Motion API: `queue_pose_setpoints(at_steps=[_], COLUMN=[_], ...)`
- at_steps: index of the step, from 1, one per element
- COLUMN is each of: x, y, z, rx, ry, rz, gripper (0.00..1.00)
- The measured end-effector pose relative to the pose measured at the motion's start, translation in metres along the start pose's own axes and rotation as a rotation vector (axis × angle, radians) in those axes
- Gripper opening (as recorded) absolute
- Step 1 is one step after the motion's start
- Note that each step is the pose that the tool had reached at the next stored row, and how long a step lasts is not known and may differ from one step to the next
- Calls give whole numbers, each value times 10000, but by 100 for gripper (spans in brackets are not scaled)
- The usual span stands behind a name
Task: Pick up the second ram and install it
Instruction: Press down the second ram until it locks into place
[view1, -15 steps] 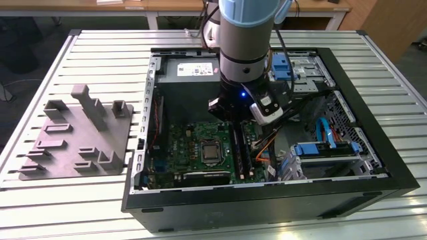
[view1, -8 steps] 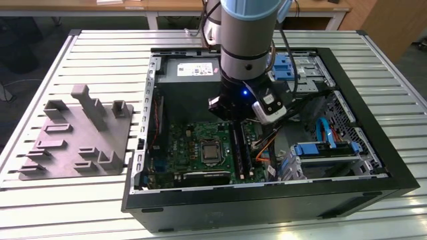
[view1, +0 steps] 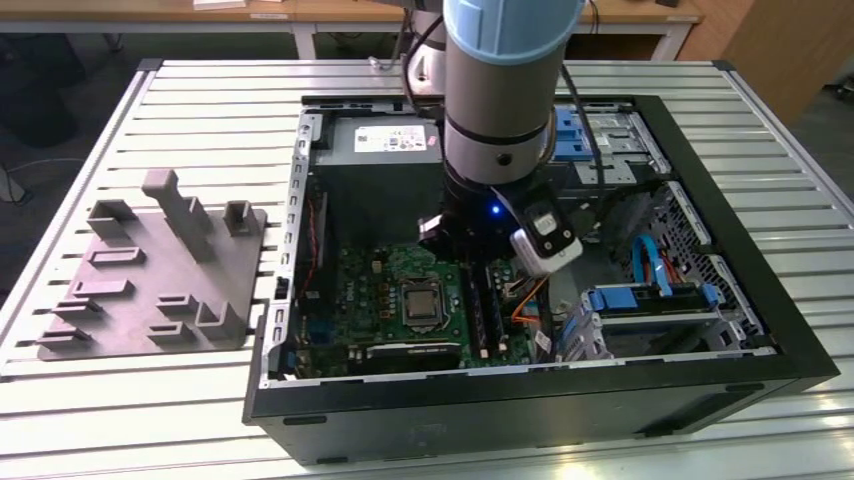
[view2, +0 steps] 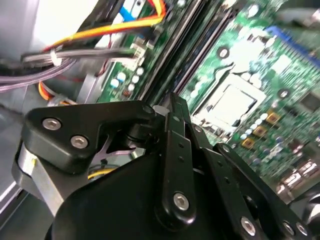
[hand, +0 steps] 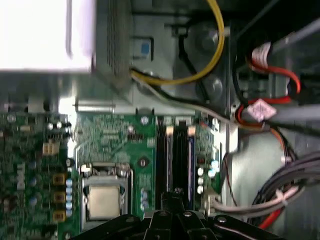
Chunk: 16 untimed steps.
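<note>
1 PC case (view1: 747, 385), 1 mobo (view1: 354, 300), 1 CPU (view1: 422, 302)

**A robotics lab bench**

This looks like a lab or test workshop. An open computer case (view1: 534, 300) lies flat on a slatted aluminium table (view1: 200, 110), its green board (view1: 387, 290) exposed under a robot arm (view1: 501, 90). A grey fixture block (view1: 154, 270) sits beside the case at the exterior view's left. Wooden desks (view1: 334, 15) stand behind, on a carpeted floor.
</note>
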<state>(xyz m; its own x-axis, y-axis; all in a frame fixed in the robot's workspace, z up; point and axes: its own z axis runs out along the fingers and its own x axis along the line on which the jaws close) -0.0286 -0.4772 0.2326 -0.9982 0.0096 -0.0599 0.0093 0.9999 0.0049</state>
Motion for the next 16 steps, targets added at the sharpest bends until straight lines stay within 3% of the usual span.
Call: queue_pose_setpoints(at_steps=[7,12,16], x=[0,0,1], y=[-168,-306,-364], z=[4,22,49], rx=[363,506,636], ry=[-2,12,12], rz=[-21,-31,-38], gripper=[10,10,10])
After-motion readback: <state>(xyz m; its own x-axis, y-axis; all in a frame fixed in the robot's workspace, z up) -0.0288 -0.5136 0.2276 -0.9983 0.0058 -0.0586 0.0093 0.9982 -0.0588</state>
